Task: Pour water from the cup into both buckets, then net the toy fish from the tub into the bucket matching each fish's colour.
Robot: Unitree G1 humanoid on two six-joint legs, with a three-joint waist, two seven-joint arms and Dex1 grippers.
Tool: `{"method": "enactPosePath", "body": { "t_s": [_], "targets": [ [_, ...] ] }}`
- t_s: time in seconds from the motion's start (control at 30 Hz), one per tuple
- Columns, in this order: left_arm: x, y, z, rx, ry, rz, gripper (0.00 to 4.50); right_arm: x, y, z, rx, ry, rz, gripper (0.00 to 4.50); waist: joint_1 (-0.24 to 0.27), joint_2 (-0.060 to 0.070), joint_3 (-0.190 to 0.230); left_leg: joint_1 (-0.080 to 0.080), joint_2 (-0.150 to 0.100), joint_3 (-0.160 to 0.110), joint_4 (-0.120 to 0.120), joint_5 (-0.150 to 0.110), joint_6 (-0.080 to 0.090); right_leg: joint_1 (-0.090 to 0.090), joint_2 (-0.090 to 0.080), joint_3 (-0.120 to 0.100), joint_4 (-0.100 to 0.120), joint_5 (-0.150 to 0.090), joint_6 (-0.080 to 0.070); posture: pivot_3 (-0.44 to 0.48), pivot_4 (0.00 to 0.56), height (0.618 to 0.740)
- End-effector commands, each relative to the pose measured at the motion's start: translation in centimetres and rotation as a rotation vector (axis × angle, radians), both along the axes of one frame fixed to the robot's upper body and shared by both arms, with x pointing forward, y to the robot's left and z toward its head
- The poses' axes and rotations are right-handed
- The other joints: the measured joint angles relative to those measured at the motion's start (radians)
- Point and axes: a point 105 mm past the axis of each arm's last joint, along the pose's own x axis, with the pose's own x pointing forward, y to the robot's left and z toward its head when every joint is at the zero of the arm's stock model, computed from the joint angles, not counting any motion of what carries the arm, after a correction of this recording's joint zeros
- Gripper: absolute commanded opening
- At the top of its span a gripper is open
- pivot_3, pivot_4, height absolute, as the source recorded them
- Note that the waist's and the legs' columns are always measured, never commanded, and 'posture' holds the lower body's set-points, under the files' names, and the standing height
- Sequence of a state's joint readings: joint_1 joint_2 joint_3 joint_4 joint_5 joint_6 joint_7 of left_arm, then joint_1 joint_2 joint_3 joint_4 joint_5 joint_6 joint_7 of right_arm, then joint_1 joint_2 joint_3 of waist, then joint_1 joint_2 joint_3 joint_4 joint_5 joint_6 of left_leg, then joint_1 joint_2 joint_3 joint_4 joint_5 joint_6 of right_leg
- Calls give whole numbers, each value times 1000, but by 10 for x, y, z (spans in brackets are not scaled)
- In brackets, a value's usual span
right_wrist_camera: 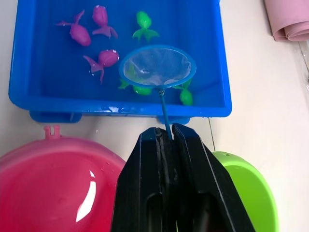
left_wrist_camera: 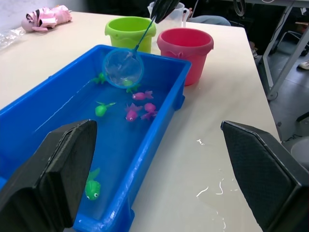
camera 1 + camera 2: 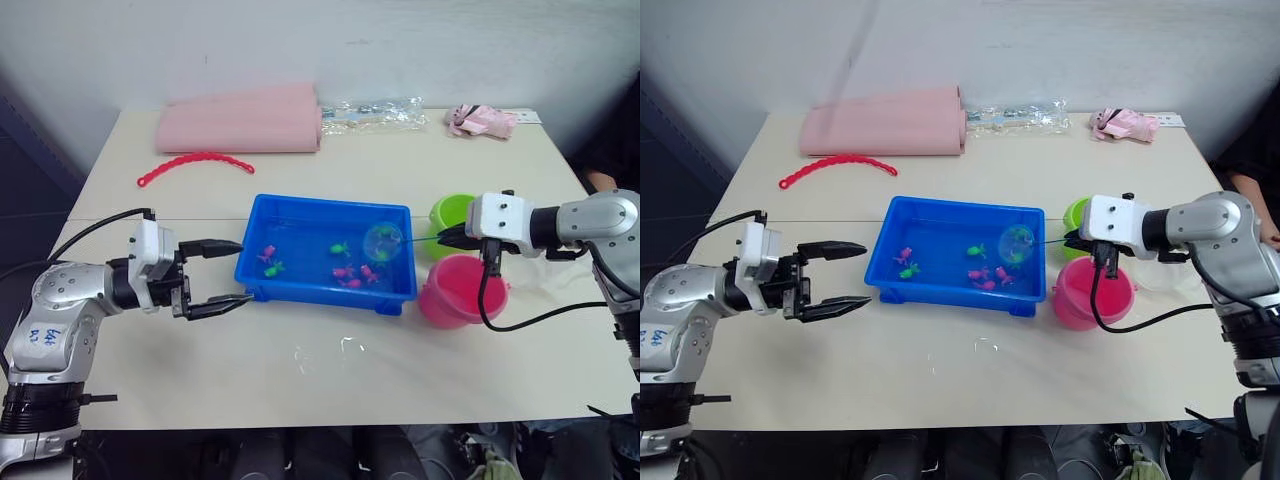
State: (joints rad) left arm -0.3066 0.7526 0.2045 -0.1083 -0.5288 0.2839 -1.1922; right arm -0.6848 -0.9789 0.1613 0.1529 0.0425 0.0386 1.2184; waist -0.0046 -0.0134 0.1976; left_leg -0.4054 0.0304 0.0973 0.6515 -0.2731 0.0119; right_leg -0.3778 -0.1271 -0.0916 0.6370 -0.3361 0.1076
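Note:
The blue tub [image 3: 330, 206] sits mid-table holding water and several toy fish, pink [image 3: 267, 253] and green [image 3: 340, 247]. My right gripper [image 3: 450, 238] is shut on the thin handle of the net [image 3: 383, 241], whose blue hoop hangs tilted over the tub's right end, above green fish [image 1: 141, 90]. Right of the tub stand the lime green bucket [image 3: 452, 212] and, nearer, the pink bucket [image 3: 455, 295] with water in it. The clear cup [image 2: 181, 14] stands to the right of the buckets. My left gripper [image 3: 232, 272] is open and empty at the tub's left end.
A pink rolled cloth [image 3: 240, 125], a red beaded strip [image 3: 195, 162], a clear plastic bag [image 3: 375, 112] and a small pink bundle [image 3: 480, 120] lie along the far side. Water drops [image 3: 340, 345] dot the table in front of the tub.

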Motion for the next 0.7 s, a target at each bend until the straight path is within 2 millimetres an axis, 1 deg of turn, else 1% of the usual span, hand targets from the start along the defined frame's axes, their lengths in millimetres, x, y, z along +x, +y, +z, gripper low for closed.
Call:
{"method": "enactPosePath", "body": {
  "t_s": [0.03, 0.13, 0.37, 0.5, 0.57, 0.7],
  "targets": [
    [0, -7, 10, -16, -26, -28, 4467, 0, -2, 7, -40, -21, 17, 0, 1, 0, 0, 0, 0, 0, 0, 0, 0, 0, 0, 0, 0, 0, 0, 0, 150, 740],
    [5, -8, 10, 2, -29, -24, 4467, -1, -3, 4, -62, -10, 20, 0, 1, 0, 0, 0, 0, 0, 0, 0, 0, 0, 0, 0, 0, 0, 0, 0, 150, 740],
    [20, -9, 12, 27, -28, -20, 4467, -3, 2, -2, -94, 16, 50, 0, 1, 0, 0, 0, 0, 0, 1, 0, 0, 0, 1, 0, 0, 0, 0, 0, 150, 740],
    [22, -11, 12, 30, -27, -32, 4467, -6, 0, -11, -161, 54, 62, 0, 1, 0, 0, 0, 0, 0, 1, 0, 0, 0, 1, 0, 1, 0, 0, 0, 150, 740],
    [21, -12, 13, 23, -29, -41, 4467, -6, 0, -14, -151, 72, 53, 0, 2, 0, 0, 0, 0, 0, 1, 0, 0, 0, 1, 0, 0, 0, 0, 0, 150, 740],
    [18, -15, 12, -5, -20, -57, 4467, -5, 10, -15, -100, 86, 55, 0, 4, 0, 0, 0, 0, 0, 2, 0, 0, 1, 1, 0, 1, 0, 0, 0, 150, 740]
  ]
}}
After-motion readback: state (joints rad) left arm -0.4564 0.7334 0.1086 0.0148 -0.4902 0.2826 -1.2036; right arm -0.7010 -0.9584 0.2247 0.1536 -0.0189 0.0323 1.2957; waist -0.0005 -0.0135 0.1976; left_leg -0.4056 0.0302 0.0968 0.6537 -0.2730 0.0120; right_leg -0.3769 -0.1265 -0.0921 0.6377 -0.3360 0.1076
